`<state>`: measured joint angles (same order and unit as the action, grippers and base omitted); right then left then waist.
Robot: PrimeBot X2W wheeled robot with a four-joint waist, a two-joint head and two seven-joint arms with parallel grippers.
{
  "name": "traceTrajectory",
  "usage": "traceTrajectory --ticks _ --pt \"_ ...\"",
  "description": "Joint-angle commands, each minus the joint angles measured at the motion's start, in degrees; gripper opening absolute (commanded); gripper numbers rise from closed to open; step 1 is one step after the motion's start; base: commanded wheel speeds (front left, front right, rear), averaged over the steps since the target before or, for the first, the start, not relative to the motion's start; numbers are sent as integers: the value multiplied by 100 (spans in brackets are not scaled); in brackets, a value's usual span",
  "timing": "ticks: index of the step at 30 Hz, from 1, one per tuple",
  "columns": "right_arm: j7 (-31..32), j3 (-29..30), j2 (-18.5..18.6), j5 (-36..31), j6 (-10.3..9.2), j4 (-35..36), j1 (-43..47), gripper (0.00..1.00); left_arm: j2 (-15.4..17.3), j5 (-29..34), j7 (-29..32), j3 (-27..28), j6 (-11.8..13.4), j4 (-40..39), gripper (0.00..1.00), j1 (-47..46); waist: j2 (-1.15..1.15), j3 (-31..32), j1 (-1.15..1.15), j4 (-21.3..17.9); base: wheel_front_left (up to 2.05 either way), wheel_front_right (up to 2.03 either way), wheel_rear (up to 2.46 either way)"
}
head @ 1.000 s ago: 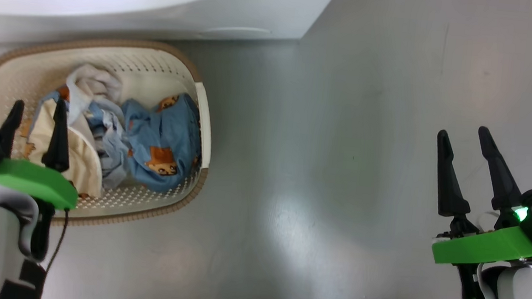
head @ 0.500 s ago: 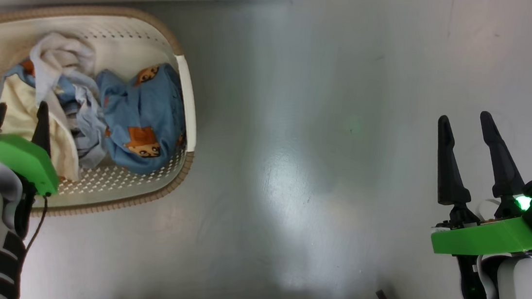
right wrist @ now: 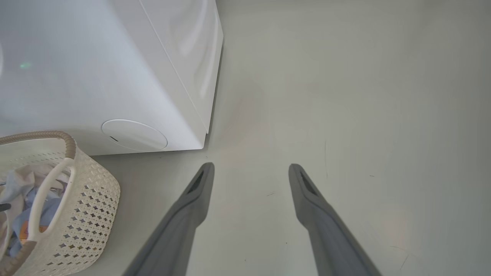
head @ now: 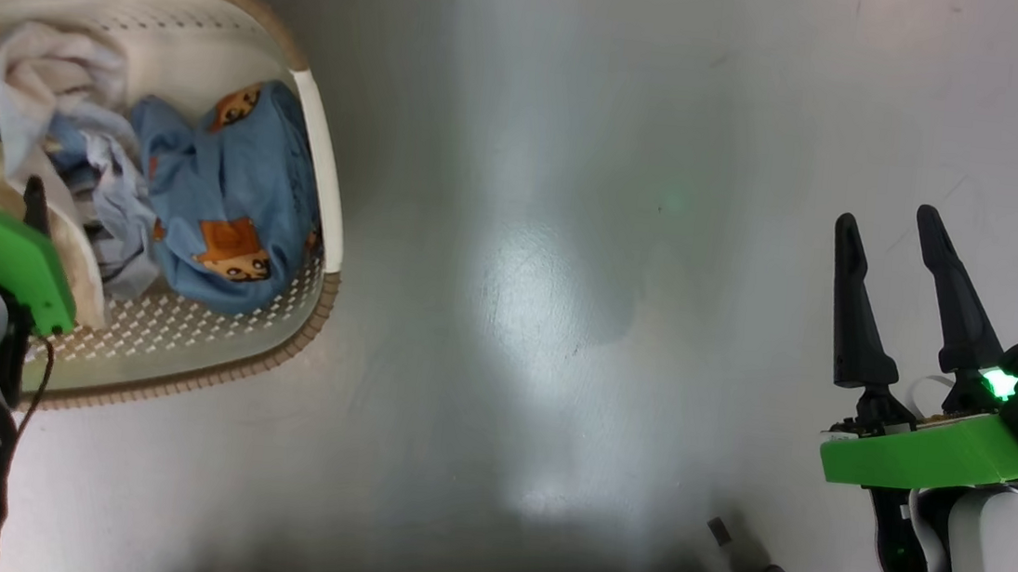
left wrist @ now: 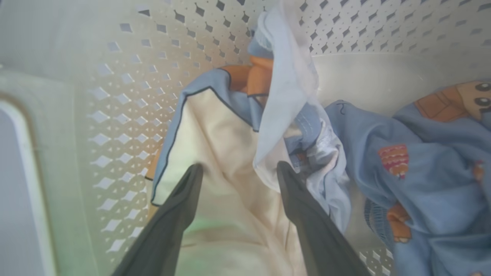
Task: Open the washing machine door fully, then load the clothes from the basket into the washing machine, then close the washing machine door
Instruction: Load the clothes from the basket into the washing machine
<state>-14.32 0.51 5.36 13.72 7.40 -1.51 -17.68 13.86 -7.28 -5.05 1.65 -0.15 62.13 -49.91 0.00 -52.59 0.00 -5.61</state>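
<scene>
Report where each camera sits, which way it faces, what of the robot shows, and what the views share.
Left wrist: on the left arm, looking along its open left gripper down into the basket at the clothes.
Right wrist: on the right arm, along its open right gripper across the floor toward the washing machine's lower corner.
Head: up top, looking down at floor; both grippers show.
Shared: all show the basket.

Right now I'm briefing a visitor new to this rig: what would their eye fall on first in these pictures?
First, the blue clothes with orange cartoon prints, heaped in the cream perforated basket at the head view's left. Next, the left gripper, open just above a cream-white garment there. The right gripper hangs open over the grey floor, off the white washing machine's corner.
</scene>
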Motion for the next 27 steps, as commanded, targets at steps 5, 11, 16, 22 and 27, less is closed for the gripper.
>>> traceTrajectory --ticks 5,11,16,22,27 --pt "-68 -152 -59 4 9 169 179 100 337 4 57 68 125 275 100 -179 0 -267 0 -80 0 0 0" --pt "-68 -192 -86 23 9 148 140 100 390 3 224 17 267 613 100 -384 0 -330 0 -123 0 0 0" --pt "-68 -188 -94 26 9 130 127 100 388 -51 113 11 243 706 13 -445 0 -316 0 -131 0 0 0" --pt "-68 -194 -106 30 9 137 69 100 370 -132 -2 -7 168 843 0 -469 0 -240 0 -135 0 0 0" --pt "-68 -138 -97 34 9 127 39 100 283 -181 -527 -51 43 844 0 -323 0 -18 0 -91 0 0 0"
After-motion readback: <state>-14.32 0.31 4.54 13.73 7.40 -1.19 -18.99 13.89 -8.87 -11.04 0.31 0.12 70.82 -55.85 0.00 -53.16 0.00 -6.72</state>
